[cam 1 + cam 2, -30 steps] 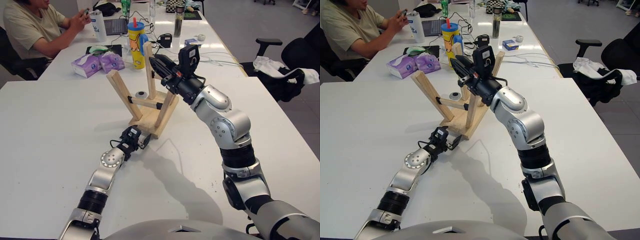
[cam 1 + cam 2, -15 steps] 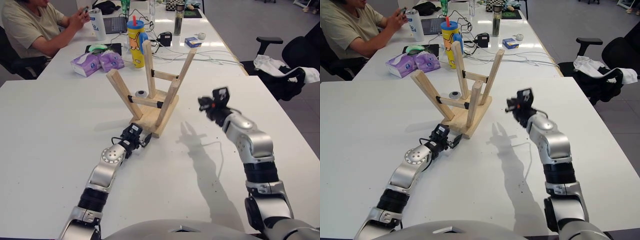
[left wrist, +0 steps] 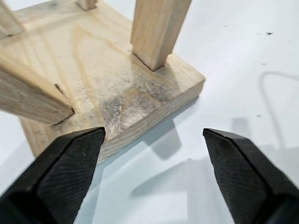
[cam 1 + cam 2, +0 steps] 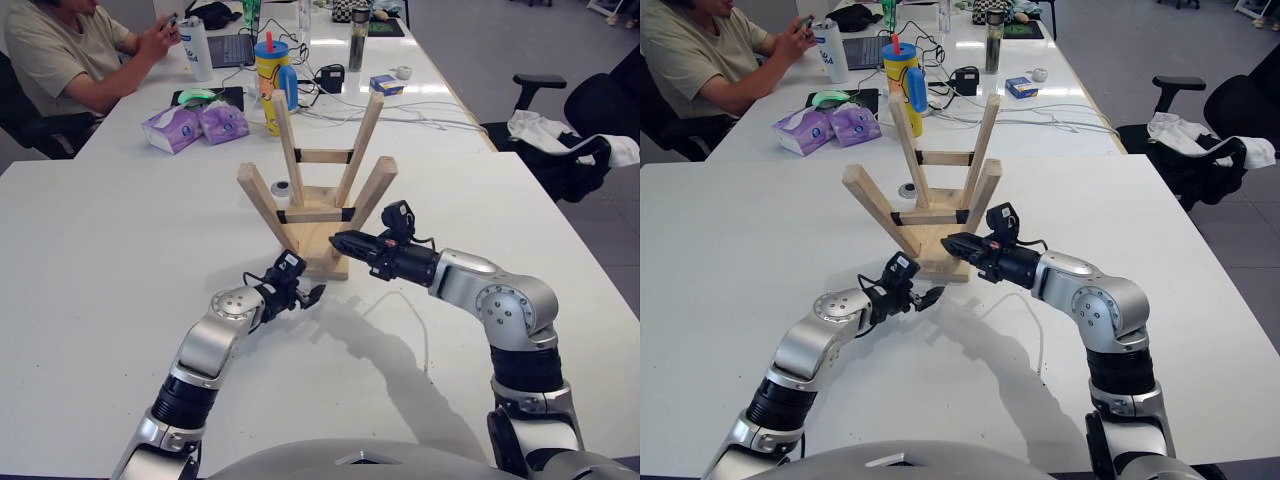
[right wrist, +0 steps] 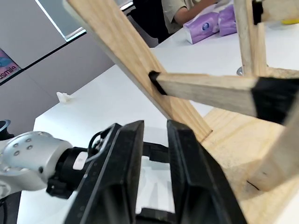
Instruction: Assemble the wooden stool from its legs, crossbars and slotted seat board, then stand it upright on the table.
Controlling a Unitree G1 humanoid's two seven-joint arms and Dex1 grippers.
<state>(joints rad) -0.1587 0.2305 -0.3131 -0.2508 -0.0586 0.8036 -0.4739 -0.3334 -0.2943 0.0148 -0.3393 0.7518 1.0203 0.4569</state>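
Note:
The wooden stool point(image 4: 315, 190) lies upside down, its slotted seat board point(image 3: 117, 88) on the white table point(image 4: 100, 260) and its legs and crossbars pointing up. My left gripper point(image 4: 305, 293) hovers just off the seat's near corner, open, with nothing between its fingers point(image 3: 60, 182). My right gripper point(image 4: 340, 241) hovers well above the table near the seat's near right edge, shut and empty, pointing toward the left gripper. In the right wrist view the gripper point(image 5: 156, 125) lies beneath a slanted leg point(image 5: 135, 60) and a crossbar point(image 5: 205, 88).
Behind the stool stand a yellow cup point(image 4: 270, 85), two tissue packs point(image 4: 195, 125) and a small round grey object point(image 4: 281, 187). Cables and bottles lie farther back. An office chair point(image 4: 580, 130) stands off the table's right edge. Bare table surrounds both arms.
My right gripper left the stool's upper legs, swung out to the right, then came down toward the seat's near edge. The stool has turned on the table. The left gripper shifted slightly right.

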